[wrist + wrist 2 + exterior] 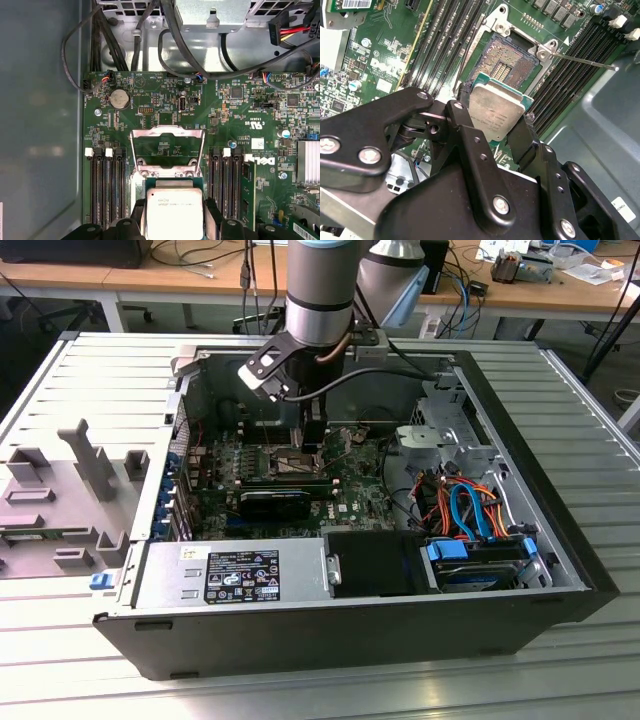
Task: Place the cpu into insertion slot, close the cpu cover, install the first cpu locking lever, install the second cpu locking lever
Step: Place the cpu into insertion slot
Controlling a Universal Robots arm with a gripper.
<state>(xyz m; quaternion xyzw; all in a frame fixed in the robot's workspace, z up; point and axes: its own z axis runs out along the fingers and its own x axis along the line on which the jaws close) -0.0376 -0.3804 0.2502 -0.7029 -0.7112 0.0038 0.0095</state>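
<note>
My tool [495,119] is clamped on the cpu [496,106], fine print on its silver top, holding it over the bare insertion slot [509,62] in the green motherboard [160,117]; the cpu cover [167,132] stands swung open.

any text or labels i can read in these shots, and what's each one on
The black label on the grey metal box: white print, too small to read.
The cpu top, gripped by the end effector: faint engraving, not legible.
The motherboard: white markings, too small to read.
Nothing can be quoted with confidence.
</note>
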